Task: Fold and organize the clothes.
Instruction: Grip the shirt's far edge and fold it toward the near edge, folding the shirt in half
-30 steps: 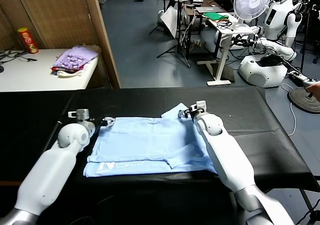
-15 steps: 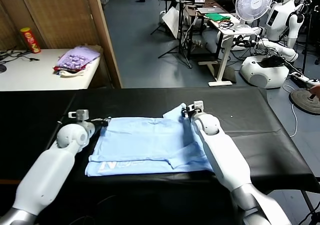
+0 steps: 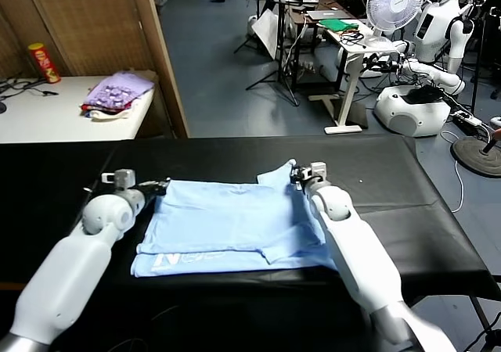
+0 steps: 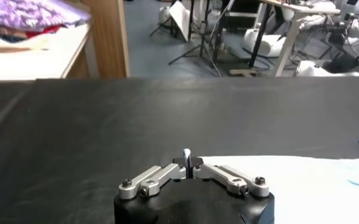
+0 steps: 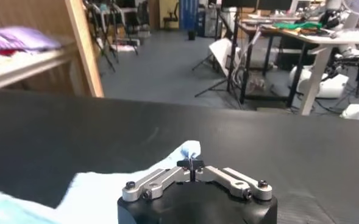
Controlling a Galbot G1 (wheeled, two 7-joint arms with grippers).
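Head view: a black-covered worktop [image 3: 235, 152] w/ a pale sky-blue T-shirt [image 3: 227, 223] lying flat near the middle, folded, its small white letter mark on the near-left edge. A sleeve sticks out at the far-right corner.

Left claw [image 3: 160, 185] is at the shirt's far-left corner, clenched on the cloth edge. In the left wrist view the left claw [image 4: 187, 163] has its fingers pressed together w/ a thin bit of pale fabric pinched between them; the shirt [image 4: 301, 182] spreads over the black cover beside it.

Right claw [image 3: 296, 177] is at the shirt's far-right corner by the sleeve, also clenched on the cloth. In the right wrist view the right claw [image 5: 191, 161] shows a small tuft of blue fabric sticking up past its closed tips; the shirt [image 5: 106, 189] lies just beside it.

Both white arms reach from the near edge, one along each side of the shirt.

Bkgd: far left, a white table [image 3: 47, 117] w/ a purple cloth pile [image 3: 117, 92] and a red-yellow can [image 3: 43, 62]. Far right, a white fan [image 3: 395, 4] and another white robot [image 3: 434, 39].
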